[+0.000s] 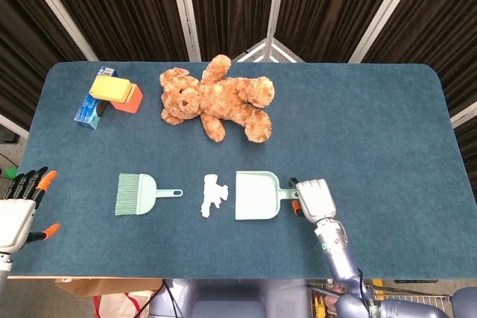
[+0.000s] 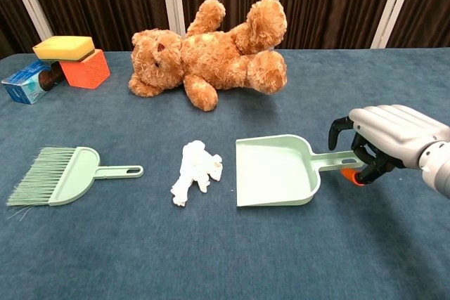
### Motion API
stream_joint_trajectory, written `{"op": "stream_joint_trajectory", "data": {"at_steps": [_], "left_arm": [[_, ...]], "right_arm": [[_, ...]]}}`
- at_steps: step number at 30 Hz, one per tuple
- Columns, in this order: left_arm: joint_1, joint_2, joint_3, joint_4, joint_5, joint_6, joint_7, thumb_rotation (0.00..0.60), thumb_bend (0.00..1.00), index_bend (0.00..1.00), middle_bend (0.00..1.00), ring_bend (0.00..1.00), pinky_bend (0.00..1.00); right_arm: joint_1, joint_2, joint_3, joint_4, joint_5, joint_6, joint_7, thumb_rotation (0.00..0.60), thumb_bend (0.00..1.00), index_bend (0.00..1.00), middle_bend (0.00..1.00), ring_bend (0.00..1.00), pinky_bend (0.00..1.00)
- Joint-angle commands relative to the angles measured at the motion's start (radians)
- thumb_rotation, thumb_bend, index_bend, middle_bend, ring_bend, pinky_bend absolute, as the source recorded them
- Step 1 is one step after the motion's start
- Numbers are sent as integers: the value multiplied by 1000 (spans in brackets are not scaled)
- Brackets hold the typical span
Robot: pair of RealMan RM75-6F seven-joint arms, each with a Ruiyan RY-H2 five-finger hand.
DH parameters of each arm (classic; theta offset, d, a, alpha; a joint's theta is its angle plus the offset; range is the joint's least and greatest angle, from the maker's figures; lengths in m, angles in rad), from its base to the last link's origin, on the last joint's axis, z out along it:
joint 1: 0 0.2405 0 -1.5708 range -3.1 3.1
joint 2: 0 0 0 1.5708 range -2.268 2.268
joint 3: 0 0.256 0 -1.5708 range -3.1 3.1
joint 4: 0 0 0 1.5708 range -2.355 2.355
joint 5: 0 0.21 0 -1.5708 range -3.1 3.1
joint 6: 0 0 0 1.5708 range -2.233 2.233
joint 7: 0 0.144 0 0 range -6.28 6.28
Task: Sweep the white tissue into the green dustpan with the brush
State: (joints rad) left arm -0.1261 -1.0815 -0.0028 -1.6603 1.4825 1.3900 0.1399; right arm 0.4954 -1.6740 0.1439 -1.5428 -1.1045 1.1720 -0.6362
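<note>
On the blue counter (image 1: 387,132), front half, three task items lie in a row parallel to the near edge: brush (image 1: 136,194) at left with bristles pointing left and handle pointing right; white tissue (image 1: 212,194) crumpled in the middle, just beside the open mouth of the green dustpan (image 1: 256,195), not touching it as far as can be seen; dustpan handle pointing right. Open cloth lies between brush and tissue, and along the whole right side of the counter. Right hand (image 2: 385,137): at the end of the dustpan handle, fingers curled down around it; whether they actually clamp it cannot be told. Left hand (image 1: 19,207): at the counter's near-left corner, well apart from the brush, fingers apart and holding nothing. Back half: teddy bear (image 1: 216,98) lying centre; at left, yellow sponge (image 1: 110,88) atop an orange block (image 1: 131,99), beside a blue packet (image 1: 88,112). None of these sits between brush and dustpan.
</note>
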Motion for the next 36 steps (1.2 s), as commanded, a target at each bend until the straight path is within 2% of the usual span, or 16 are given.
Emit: {"op": "stream_joint_trajectory", "data": {"at_steps": [1, 4, 9, 11, 13, 16, 21, 25, 28, 33, 36], "left_arm": [[-1, -1, 1, -1, 0, -1, 3, 600, 0, 0, 0, 0, 0], [-2, -1, 2, -4, 2, -3, 11, 600, 0, 0, 0, 0, 0], [-6, 1, 4, -18, 1, -12, 15, 600, 0, 0, 0, 0, 0], [-16, 6, 1, -36, -3, -26, 25, 600, 1, 0, 0, 0, 2], [-31, 11, -9, -57, -11, -42, 40, 600, 16, 0, 0, 3, 37], [-69, 13, -40, -99, -30, -73, 72, 600, 71, 1, 21, 92, 181], [-158, -23, -102, -146, -99, -156, 179, 600, 157, 125, 340, 442, 526], [-240, -84, -142, -162, -194, -231, 319, 600, 163, 195, 556, 632, 708], [-296, -133, -161, -160, -277, -279, 413, 600, 187, 268, 761, 807, 848], [-376, -217, -180, -153, -419, -322, 539, 600, 228, 356, 927, 951, 971], [-421, -275, -178, -142, -506, -337, 604, 600, 243, 407, 965, 983, 996]], "right_arm": [[2, -6, 1, 11, 7, -4, 9, 600, 365, 406, 860, 873, 887], [6, -10, -1, 23, 15, -14, 14, 600, 368, 458, 860, 873, 887], [6, -12, -8, 26, -1, -8, 25, 600, 454, 665, 860, 873, 887], [10, -9, -7, 24, -4, -8, 22, 600, 465, 680, 860, 873, 887], [12, -6, -6, 20, -9, -7, 23, 600, 466, 682, 860, 873, 887], [18, 0, -4, 17, -14, -7, 22, 600, 466, 682, 860, 873, 887], [23, 5, 0, 16, -9, -7, 14, 600, 466, 682, 860, 873, 887], [26, 6, -1, 17, -6, -7, 9, 600, 466, 682, 860, 873, 887], [28, 7, -1, 20, -6, -7, 8, 600, 466, 682, 860, 873, 887], [31, 9, -1, 25, -4, -7, 9, 600, 465, 682, 860, 873, 887], [33, 12, 0, 29, -1, -10, 10, 600, 466, 682, 860, 873, 887]]}}
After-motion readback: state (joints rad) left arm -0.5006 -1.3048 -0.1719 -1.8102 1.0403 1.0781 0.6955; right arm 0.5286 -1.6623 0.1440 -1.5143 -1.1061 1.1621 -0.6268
